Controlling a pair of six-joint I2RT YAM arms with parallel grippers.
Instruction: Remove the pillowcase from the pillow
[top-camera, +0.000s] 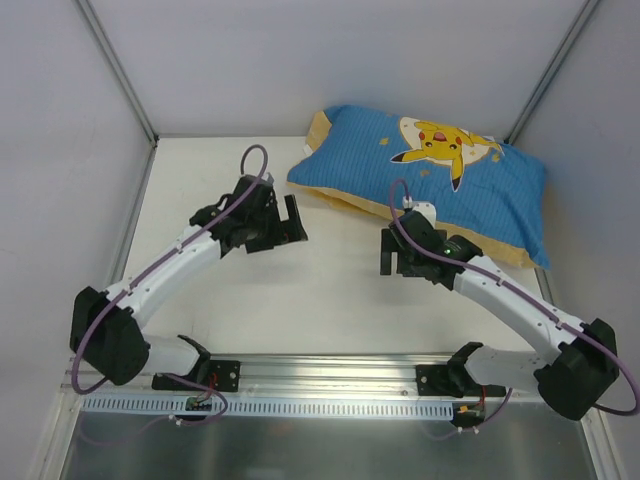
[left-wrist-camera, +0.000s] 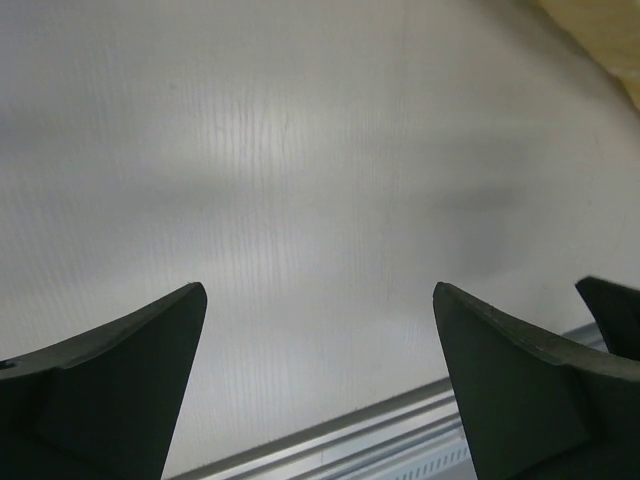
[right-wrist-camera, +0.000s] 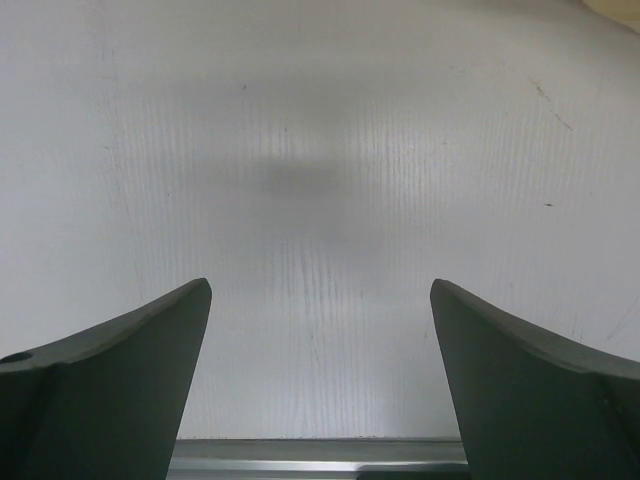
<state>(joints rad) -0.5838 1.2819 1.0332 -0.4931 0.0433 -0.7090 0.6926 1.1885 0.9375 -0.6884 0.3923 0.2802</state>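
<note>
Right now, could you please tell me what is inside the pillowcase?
The pillowcase looks plump and filled, blue face up, yellow edge showing. The pillow inside is fully covered; none shows.

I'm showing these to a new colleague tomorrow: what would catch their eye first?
The blue-striped pillowcase with its yellow Pikachu stands out, lying plump at the far right of the white table. Next come the two black-and-white arms reaching in from the near edge. The left gripper and right gripper are both open over bare table, holding nothing.
</note>
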